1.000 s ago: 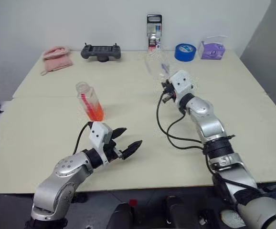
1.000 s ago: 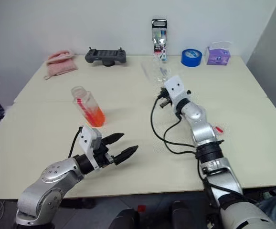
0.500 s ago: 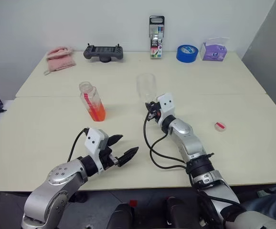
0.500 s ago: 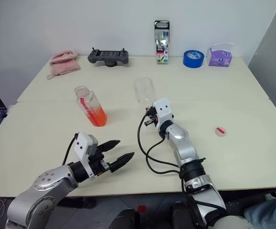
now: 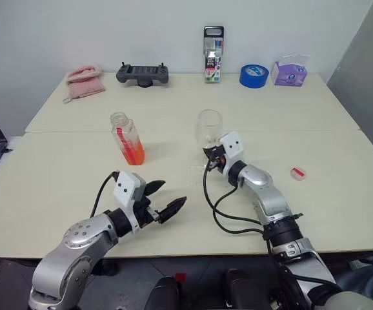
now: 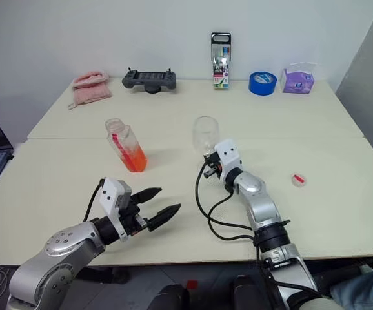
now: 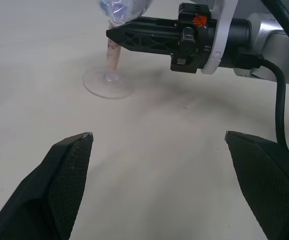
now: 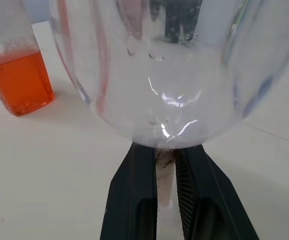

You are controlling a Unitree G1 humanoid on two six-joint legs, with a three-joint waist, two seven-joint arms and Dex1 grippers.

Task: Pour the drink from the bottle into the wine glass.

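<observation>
The pale tabletop carries everything. Along its far edge lie a pink cloth towards the far left corner, a dark controller, an upright marker pack, a blue tape roll and a purple tissue box towards the far right corner.

The bottle stands upright left of the middle, uncapped (the drink fills only its lower part). The wine glass stands upright near the middle, its round foot flat on the surface, its bowl empty.

The right gripper is clenched on the wine glass's stem just under the bowl, one black finger on each side. The left gripper hovers near the near edge, fingers spread wide and grasping nothing, well apart from the bottle.

A small red cap lies towards the right edge.
</observation>
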